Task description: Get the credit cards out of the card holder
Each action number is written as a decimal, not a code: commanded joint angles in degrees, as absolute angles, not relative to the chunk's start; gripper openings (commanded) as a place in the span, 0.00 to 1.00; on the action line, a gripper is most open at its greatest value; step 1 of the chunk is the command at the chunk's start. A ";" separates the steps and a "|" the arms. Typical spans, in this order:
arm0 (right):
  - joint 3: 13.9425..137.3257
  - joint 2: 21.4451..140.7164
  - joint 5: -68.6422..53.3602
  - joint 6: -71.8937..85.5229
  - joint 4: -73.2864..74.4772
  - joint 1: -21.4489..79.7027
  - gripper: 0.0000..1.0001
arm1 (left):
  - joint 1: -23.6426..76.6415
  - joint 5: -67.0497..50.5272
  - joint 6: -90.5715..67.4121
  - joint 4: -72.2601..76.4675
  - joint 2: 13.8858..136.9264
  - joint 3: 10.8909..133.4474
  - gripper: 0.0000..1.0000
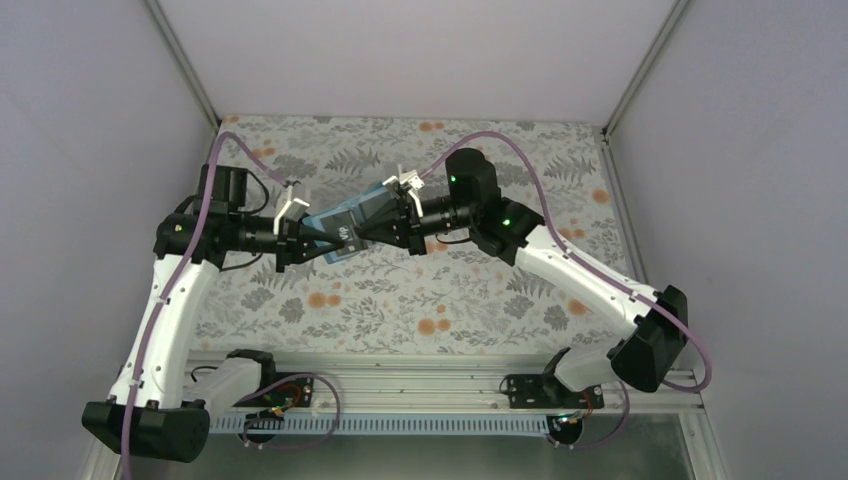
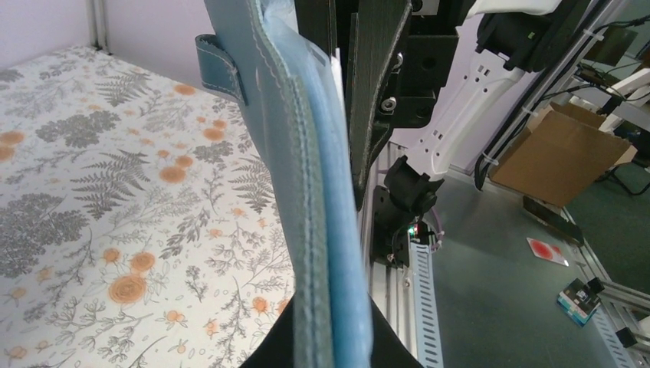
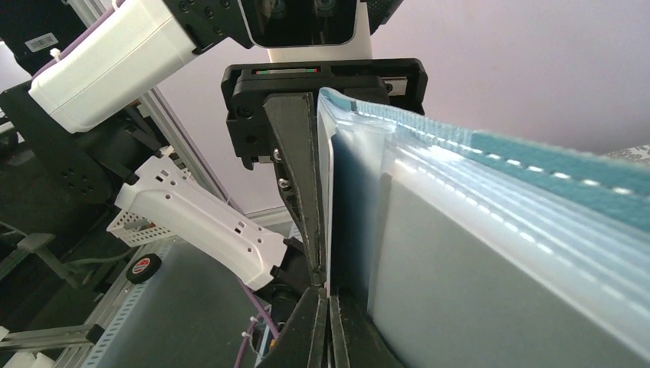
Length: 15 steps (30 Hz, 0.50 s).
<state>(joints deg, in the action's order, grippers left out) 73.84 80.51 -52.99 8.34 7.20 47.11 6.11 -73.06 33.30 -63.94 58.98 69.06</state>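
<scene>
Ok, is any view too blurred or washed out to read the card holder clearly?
Top external: evenly lit and sharp, though the card holder is small. Left wrist: the holder sits so close it looks soft, while the floral cloth behind is crisp. Right wrist: its pale pockets are blurred and bright, nearly washed out lower right.

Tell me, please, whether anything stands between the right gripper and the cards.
Nothing visible does: the right gripper is shut on what looks like a card's thin pale edge, at the holder's pockets.
</scene>
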 commanded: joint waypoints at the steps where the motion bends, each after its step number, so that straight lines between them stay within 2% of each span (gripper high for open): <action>1: 76.01 78.44 -50.76 6.88 7.96 47.58 0.04 | 6.14 -74.71 32.92 -61.38 58.59 68.95 0.16; 4: 75.71 77.56 -49.59 6.21 9.79 46.24 0.04 | 6.00 -75.16 32.99 -61.37 58.42 68.69 0.19; 15: 75.14 75.37 -48.33 4.93 12.35 44.22 0.04 | 5.73 -76.63 33.57 -61.85 58.72 68.34 0.13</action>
